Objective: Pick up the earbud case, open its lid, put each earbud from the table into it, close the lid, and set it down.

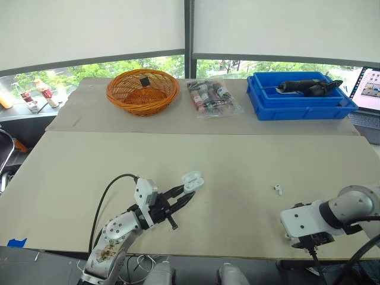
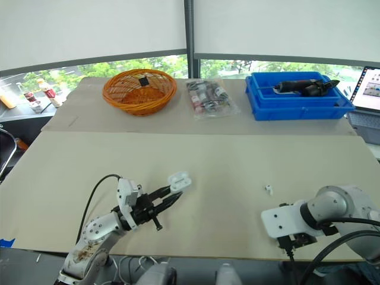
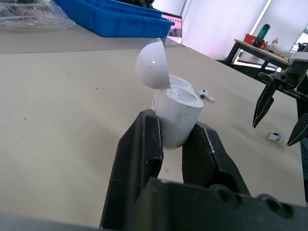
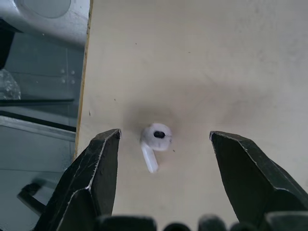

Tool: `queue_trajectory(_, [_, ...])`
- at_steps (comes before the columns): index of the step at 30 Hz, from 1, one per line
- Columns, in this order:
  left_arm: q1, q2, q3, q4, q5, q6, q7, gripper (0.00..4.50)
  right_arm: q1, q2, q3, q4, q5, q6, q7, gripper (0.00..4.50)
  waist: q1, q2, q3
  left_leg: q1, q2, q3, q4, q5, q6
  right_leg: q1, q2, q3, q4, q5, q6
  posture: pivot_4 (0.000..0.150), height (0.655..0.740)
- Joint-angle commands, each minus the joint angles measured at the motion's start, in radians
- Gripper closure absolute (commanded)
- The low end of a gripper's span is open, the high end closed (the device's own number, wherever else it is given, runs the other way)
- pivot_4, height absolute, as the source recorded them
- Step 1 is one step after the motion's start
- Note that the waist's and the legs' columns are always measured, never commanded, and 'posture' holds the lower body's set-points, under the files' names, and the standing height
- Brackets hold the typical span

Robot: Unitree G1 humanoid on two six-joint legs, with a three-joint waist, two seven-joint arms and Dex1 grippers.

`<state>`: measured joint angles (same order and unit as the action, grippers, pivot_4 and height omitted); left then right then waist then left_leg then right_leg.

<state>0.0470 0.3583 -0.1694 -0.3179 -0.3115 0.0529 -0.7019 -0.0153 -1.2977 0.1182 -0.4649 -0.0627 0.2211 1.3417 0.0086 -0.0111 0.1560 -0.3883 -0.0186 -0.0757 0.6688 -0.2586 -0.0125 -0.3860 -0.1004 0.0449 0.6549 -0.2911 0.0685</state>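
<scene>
My left gripper (image 1: 183,198) is shut on the white earbud case (image 1: 192,180), holding it a little way above the table, near the middle. The case body (image 3: 176,114) sits between the two black fingers, and its lid (image 3: 152,64) stands open. One white earbud (image 1: 277,189) lies on the table right of centre, also seen past the case as a small earbud (image 3: 207,95). A second earbud (image 4: 155,139) lies close to the table's front edge. My right gripper (image 4: 164,135) hangs open directly over it, one finger on each side, not touching it.
Along the back of the table stand an orange wicker basket (image 1: 142,90), a clear plastic bag of small items (image 1: 212,98) and a blue bin (image 1: 300,102) holding a dark tool. A laptop (image 1: 369,89) sits at the far right. The table's front edge (image 4: 86,96) runs right beside the second earbud.
</scene>
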Motion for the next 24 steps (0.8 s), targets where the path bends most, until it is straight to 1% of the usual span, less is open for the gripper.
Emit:
queue_trajectory(1, [0.002, -0.001, -0.001, -0.044, 0.000, -0.003, 0.005, 3.94, -0.019, 0.011, 0.005, -0.006, -0.009, 0.021, -0.009, 1.18, 0.000, 0.000, 0.000, 0.000, 0.000, 0.000, 0.000, 0.000, 0.000, 0.000, 0.000, 0.000, 0.000, 0.000, 0.000, 0.150, 0.7400])
queue_trajectory(4, [0.001, -0.001, -0.003, -0.043, -0.001, -0.003, 0.007, 3.94, -0.025, 0.017, 0.018, 0.003, -0.013, 0.023, -0.007, 1.18, 0.001, 0.000, 0.000, 0.000, 0.000, 0.000, 0.000, 0.000, 0.000, 0.000, 0.000, 0.000, 0.000, 0.000, 0.000, 0.150, 0.7400])
queue_trajectory(7, [0.000, 0.000, -0.003, -0.042, -0.001, -0.004, 0.007, 3.94, -0.026, 0.018, 0.027, 0.011, -0.016, 0.023, -0.007, 1.96, 0.000, 0.000, 0.000, 0.000, 0.000, 0.000, 0.000, 0.000, 0.000, 0.000, 0.000, 0.000, 0.000, 0.000, 0.000, 0.150, 0.7400])
queue_trajectory(9, [-0.001, 0.000, -0.003, -0.041, -0.001, -0.004, 0.007, 3.94, -0.027, 0.019, 0.029, 0.012, -0.015, 0.028, -0.004, 2.59, 0.000, 0.000, 0.000, 0.000, 0.000, 0.000, 0.000, 0.000, 0.000, 0.000, 0.000, 0.000, 0.000, 0.000, 0.000, 0.150, 0.7400])
queue_trajectory(13, [-0.002, 0.000, -0.004, -0.039, -0.001, -0.003, 0.008, 3.94, -0.031, 0.024, 0.029, 0.014, -0.016, 0.032, -0.002, 4.08, -0.005, 0.000, 0.000, 0.001, 0.000, 0.000, 0.000, 0.000, 0.000, 0.001, 0.000, 0.000, 0.000, 0.000, 0.000, 0.150, 0.7400])
queue_trajectory(14, [-0.003, 0.000, -0.004, -0.039, 0.000, -0.004, 0.007, 3.94, -0.035, 0.024, 0.028, 0.013, -0.015, 0.033, -0.002, 4.14, -0.005, 0.000, 0.000, 0.001, 0.000, 0.000, 0.000, 0.000, 0.000, 0.001, 0.000, 0.000, 0.000, 0.000, 0.000, 0.150, 0.7400])
queue_trajectory(24, [-0.008, -0.007, -0.008, -0.031, 0.002, -0.010, 0.009, 3.94, -0.105, 0.045, -0.003, 0.003, 0.029, 0.059, -0.001, 4.14, -0.007, 0.000, 0.000, 0.000, 0.000, 0.000, 0.000, 0.000, 0.000, 0.000, 0.000, 0.000, 0.000, 0.000, 0.000, 0.150, 0.7400])
